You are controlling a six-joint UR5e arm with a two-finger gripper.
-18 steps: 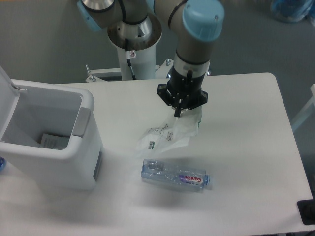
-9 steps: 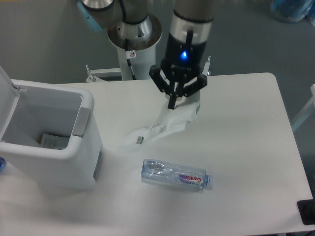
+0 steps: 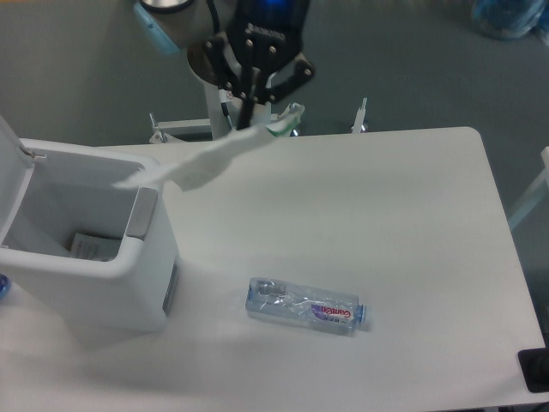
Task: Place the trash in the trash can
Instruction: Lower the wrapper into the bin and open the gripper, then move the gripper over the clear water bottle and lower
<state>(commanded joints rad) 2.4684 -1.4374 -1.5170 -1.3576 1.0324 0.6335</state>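
Camera view: the gripper [image 3: 250,105], fingers pinched on the plastic bag [image 3: 210,160], holds it aloft, its tail trailing over the open trash can [image 3: 111,257] rim. Release should wait until the whole bag hangs inside. The bottle [image 3: 306,306] lies on the table [image 3: 412,223].

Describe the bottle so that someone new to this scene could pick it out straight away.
On the white table, look right of the open white bin, toward the near edge. The bottle lies there on its side, alone. It is clear and crumpled with a red-and-blue label, unlike the pale bag hanging from the gripper above.
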